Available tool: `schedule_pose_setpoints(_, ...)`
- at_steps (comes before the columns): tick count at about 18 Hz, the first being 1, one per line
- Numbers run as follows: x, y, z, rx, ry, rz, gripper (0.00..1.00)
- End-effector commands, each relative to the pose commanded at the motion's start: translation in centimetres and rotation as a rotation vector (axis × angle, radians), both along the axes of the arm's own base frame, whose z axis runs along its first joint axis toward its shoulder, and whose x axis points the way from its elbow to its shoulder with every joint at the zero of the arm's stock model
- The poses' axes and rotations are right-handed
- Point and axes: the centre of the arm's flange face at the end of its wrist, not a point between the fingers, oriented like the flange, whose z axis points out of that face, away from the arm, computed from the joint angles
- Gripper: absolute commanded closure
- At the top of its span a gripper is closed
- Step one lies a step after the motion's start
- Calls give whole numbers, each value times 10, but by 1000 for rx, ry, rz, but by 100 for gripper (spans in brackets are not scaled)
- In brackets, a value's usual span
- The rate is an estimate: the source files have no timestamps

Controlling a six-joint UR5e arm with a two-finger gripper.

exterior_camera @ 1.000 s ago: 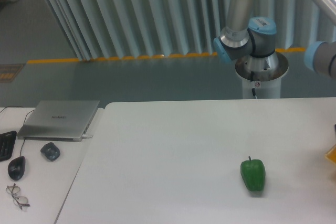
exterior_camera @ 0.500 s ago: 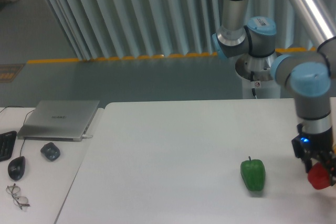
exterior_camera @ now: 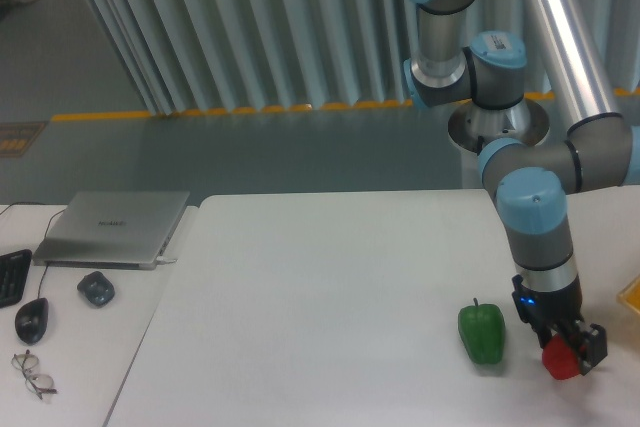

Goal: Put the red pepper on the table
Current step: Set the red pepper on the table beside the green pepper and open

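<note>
The red pepper (exterior_camera: 560,360), small and glossy, seems partly hidden in the end effector (exterior_camera: 566,355) clamped around it.

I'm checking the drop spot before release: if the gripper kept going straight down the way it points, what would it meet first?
The gripper points down, shut on the red pepper. Straight below it looks like bare table, so the pepper would likely touch that first. The green pepper sits beside that line, though depth is uncertain.

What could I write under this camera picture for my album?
Robot gripper holding the red pepper low over the white table, right beside a green bell pepper.
</note>
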Motion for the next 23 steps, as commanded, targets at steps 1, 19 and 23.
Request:
schedule_pose_setpoints(1, 1, 2, -2, 0, 0, -5, 40)
schedule_pose_setpoints(19, -15, -41, 73, -34, -22, -333, 0)
schedule_pose_setpoints(23, -30, -66, 87, -76, -54, -470, 0)
